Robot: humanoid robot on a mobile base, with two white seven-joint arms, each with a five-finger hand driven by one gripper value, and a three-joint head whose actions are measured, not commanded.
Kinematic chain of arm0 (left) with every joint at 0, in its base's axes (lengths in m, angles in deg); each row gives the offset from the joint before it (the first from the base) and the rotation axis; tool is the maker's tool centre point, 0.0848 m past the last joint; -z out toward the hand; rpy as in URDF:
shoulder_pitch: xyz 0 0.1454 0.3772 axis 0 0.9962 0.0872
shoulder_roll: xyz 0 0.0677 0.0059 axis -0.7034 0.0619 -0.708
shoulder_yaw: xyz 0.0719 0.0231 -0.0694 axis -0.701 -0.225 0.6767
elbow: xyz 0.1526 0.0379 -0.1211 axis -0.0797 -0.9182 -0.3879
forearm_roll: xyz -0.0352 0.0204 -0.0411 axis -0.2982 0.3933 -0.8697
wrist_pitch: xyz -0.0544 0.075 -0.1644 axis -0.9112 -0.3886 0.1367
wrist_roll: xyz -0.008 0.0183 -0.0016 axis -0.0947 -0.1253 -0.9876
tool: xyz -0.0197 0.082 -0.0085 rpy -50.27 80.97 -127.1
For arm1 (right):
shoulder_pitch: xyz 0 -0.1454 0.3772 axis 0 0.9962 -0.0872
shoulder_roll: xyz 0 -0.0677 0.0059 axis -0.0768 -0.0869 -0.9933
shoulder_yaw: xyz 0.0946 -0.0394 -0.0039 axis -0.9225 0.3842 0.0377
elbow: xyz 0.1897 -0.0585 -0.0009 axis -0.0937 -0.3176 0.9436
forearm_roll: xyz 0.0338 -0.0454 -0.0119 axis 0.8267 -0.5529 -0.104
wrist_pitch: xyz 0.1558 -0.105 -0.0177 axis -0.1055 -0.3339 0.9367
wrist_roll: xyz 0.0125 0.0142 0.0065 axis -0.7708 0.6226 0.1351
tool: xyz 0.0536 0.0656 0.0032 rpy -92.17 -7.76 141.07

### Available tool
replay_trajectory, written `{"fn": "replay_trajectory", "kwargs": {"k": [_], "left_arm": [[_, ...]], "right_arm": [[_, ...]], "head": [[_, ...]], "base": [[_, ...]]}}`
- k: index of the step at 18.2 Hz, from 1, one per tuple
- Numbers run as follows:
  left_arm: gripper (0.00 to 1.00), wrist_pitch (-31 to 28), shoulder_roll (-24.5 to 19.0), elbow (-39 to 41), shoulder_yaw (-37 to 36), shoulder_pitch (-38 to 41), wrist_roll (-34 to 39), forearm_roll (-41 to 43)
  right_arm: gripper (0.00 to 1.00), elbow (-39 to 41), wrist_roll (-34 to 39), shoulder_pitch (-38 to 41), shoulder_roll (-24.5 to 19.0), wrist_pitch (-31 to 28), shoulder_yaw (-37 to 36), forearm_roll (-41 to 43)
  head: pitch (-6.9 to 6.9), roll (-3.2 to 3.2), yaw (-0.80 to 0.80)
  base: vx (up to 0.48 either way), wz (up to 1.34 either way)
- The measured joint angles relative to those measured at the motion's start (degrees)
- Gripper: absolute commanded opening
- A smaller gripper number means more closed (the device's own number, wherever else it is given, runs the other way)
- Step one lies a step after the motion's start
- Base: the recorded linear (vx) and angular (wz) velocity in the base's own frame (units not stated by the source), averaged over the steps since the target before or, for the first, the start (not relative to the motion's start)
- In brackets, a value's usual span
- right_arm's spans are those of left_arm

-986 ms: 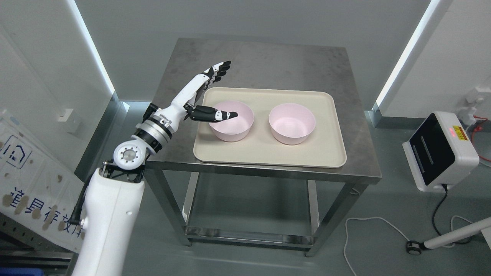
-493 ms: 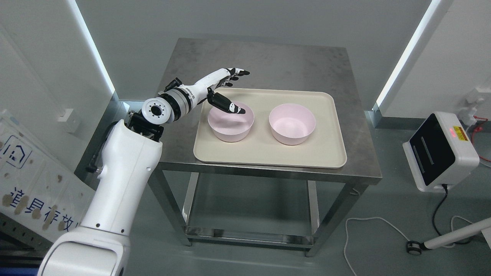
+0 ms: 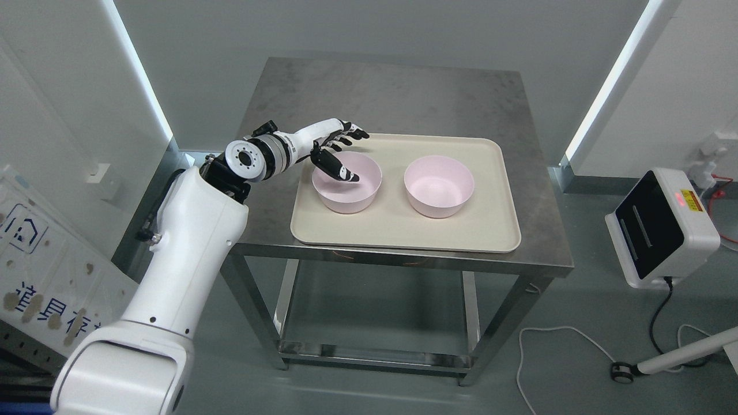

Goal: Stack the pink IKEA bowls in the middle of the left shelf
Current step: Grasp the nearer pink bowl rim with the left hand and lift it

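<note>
Two pink bowls stand upright and apart on a beige tray (image 3: 403, 233) on a steel table (image 3: 403, 95). The left bowl (image 3: 353, 195) is at the tray's left-middle, the right bowl (image 3: 439, 185) beside it. My left hand (image 3: 354, 154) straddles the left bowl's far-left rim. Its thumb (image 3: 337, 167) reaches down inside the bowl, while the other fingers (image 3: 349, 134) stretch out over the tray behind the rim. The fingers are spread and do not clamp the rim. The right arm is out of view.
A white device with a black screen (image 3: 660, 227) stands on the floor at the right, with a cable (image 3: 553, 334) trailing toward the table's legs. A printed white panel (image 3: 34, 271) leans at the left. Walls close in behind the table.
My left arm swung its elbow up and in. The hand dropped from above the tray's back-left corner to the left bowl's rim, and the thumb dipped into the bowl. Both bowls stayed put.
</note>
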Motion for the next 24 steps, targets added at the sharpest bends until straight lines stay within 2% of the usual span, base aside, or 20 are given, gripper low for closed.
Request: {"fn": "replay_trajectory", "kwargs": {"k": [4, 10, 16, 21, 24], "left_arm": [[0.55, -0.14, -0.34, -1.62, -0.01, -0.49, 0.41, 0.57], [0.42, 1.40, -0.44, -3.24, 0.72, -0.72, 0.72, 0.91], [0.15, 4.03, 0.35, -4.84, 1.15, -0.70, 1.65, 1.10], [0.04, 6.77, 0.82, -6.02, 1.38, -0.60, 1.82, 1.11], [0.03, 7.11, 0.99, -6.51, 1.78, -0.59, 2.37, 1.12]], "right_arm": [[1.00, 0.00, 0.00, 0.00, 0.00, 0.00, 0.00, 0.00], [1.00, 0.00, 0.00, 0.00, 0.00, 0.00, 0.00, 0.00], [1.00, 0.00, 0.00, 0.00, 0.00, 0.00, 0.00, 0.00], [1.00, 0.00, 0.00, 0.00, 0.00, 0.00, 0.00, 0.00], [1.00, 0.00, 0.00, 0.00, 0.00, 0.00, 0.00, 0.00]], "head": [[0.00, 0.00, 0.00], [0.00, 0.00, 0.00], [0.00, 0.00, 0.00], [0.00, 0.00, 0.00], [0.00, 0.00, 0.00]], "base": [[0.000, 0.00], [0.000, 0.00], [0.000, 0.00], [0.000, 0.00], [0.000, 0.00]]}}
